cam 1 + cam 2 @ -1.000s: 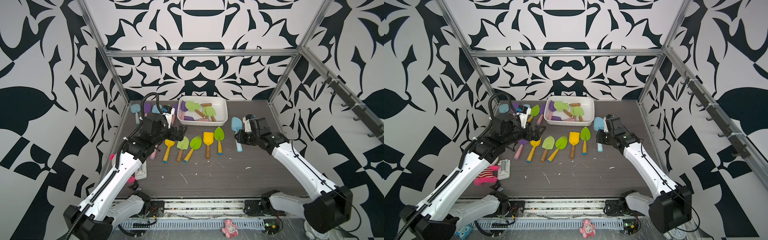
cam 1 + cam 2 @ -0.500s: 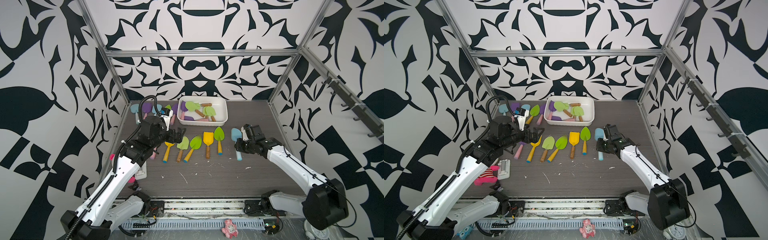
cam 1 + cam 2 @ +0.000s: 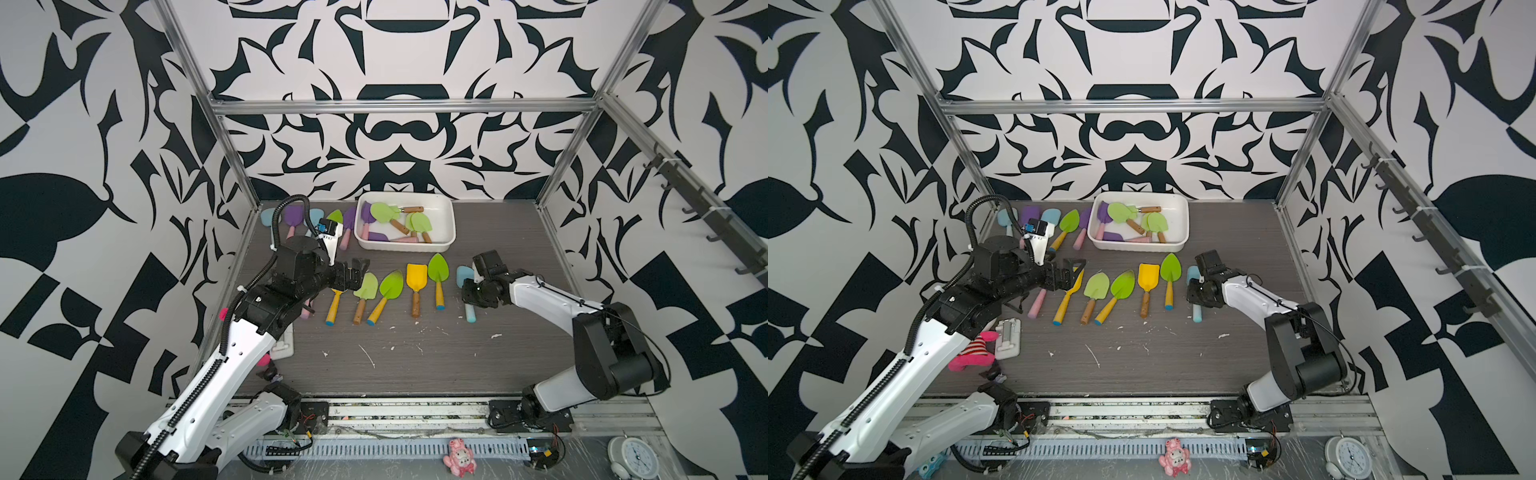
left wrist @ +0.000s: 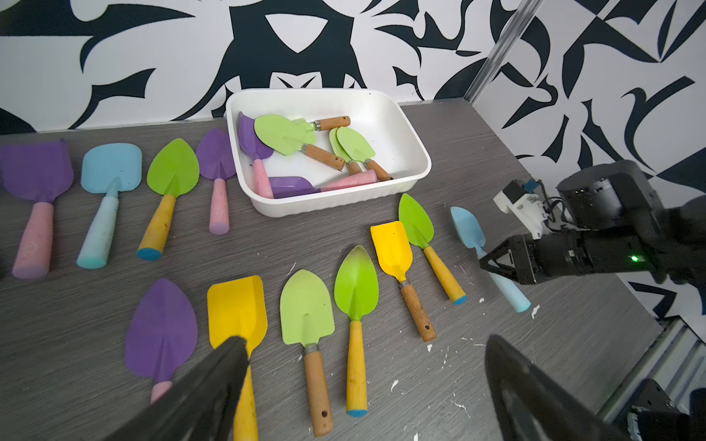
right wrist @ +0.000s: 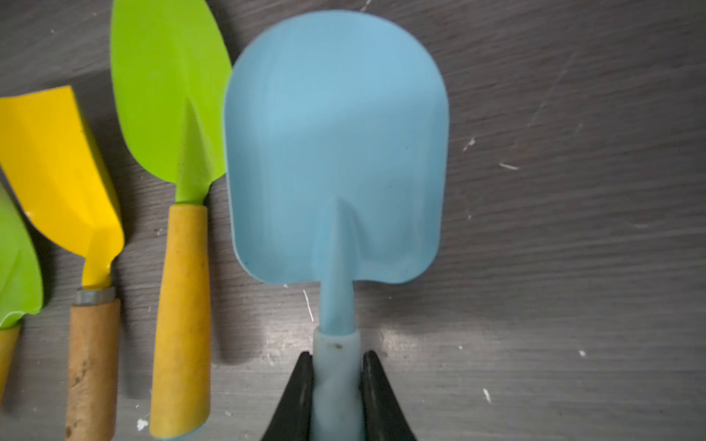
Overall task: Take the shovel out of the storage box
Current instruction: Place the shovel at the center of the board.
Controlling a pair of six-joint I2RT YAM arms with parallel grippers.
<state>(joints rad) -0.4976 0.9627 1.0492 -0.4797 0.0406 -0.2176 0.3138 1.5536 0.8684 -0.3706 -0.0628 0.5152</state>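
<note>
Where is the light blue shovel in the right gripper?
In a top view, the light blue shovel is rightmost in the front row, beside a green shovel.

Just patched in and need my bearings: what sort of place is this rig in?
Most likely a lab data-collection cell, not a home: an aluminium-profile frame lined with black-and-white patterned wall panels, a grey wood-grain tabletop, and colourful toy shovels laid in rows beside a shallow white plastic storage box.
</note>
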